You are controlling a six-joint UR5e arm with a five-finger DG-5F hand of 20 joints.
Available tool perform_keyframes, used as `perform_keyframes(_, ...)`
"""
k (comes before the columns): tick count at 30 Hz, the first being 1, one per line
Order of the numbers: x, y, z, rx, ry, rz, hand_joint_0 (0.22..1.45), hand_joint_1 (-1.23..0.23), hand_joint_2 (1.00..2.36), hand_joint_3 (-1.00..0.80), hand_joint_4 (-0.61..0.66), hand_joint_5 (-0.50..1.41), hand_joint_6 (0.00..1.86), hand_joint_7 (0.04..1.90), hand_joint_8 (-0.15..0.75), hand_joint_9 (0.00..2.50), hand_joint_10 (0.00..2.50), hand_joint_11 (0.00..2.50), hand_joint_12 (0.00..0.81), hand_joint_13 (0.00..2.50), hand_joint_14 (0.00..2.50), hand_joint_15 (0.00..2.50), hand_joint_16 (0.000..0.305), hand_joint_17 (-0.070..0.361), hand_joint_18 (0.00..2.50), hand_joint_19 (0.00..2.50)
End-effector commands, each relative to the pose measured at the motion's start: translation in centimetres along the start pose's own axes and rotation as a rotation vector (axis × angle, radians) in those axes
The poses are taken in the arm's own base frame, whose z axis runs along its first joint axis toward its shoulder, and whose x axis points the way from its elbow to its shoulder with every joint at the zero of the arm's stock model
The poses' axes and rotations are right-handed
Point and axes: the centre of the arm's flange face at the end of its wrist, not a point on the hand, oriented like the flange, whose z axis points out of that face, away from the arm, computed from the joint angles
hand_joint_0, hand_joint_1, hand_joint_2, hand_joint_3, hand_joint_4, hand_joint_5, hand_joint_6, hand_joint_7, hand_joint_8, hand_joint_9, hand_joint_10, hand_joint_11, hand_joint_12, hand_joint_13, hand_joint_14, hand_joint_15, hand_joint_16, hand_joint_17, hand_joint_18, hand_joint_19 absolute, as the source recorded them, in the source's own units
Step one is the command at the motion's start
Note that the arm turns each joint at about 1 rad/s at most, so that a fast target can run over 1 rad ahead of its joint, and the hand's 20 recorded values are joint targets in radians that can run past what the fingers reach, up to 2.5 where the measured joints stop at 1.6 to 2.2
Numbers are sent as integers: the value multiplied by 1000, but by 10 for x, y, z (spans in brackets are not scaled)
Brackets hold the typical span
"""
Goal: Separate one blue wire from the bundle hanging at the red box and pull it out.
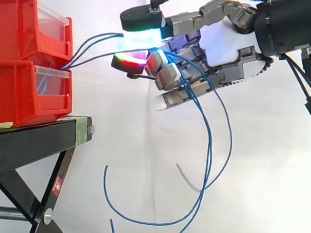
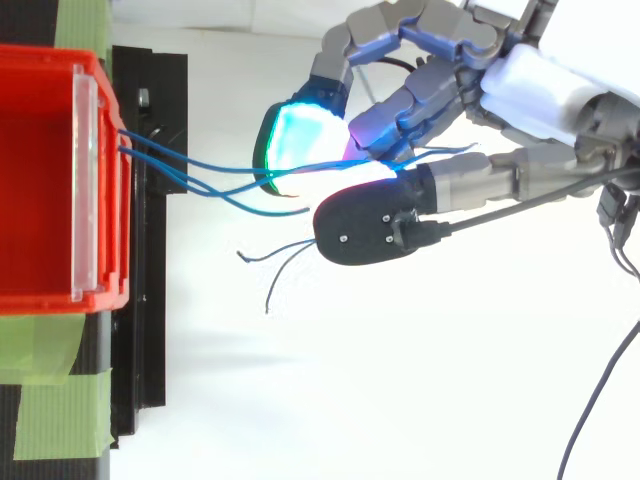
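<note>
Side view: hand (image 1: pixel 223 48) comes in from the right w/ its glowing pads (image 1: pixel 142 38) clamped on the blue wires (image 1: pixel 209 155) – a pinch grip, a bit right of the red bins (image 1: pixel 24 92) on the black stand (image 1: pixel 39 141). Wires run from the gap btw the two stacked bins over to the pads, then droop in long loops below the hand. Top view: same deal – wires leave the bin's front edge, converge at the pinched pads, and a few loose ends poke out left of the hand, clear of the bin.
</note>
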Motion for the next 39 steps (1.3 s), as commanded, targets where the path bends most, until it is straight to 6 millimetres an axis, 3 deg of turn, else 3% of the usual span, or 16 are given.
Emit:
perform_keyframes(1,0,0,0,1,0,2,564,-766,1010,-366,144,-215,925,873,291,1048,7,1566,392,1113,10,1539,55,124,616,458)
perform_keyframes(12,-1,0,0,3,-3,2,535,-710,1009,-380,162,-215,920,876,299,1051,8,1549,401,1113,8,1544,57,128,607,464)
perform_keyframes(23,0,0,0,4,-1,1,476,-778,1003,-458,183,-222,914,880,326,1011,6,1507,438,1088,4,1547,63,141,595,463)
perform_keyframes(29,-1,-1,0,4,-3,1,512,-804,1006,-416,169,-222,911,880,311,999,8,1503,418,1074,6,1527,59,134,575,467)
perform_keyframes(39,-1,-1,0,4,-3,1,594,-702,1012,-340,148,-211,911,874,293,1043,8,1493,381,1087,9,1521,54,122,577,480)
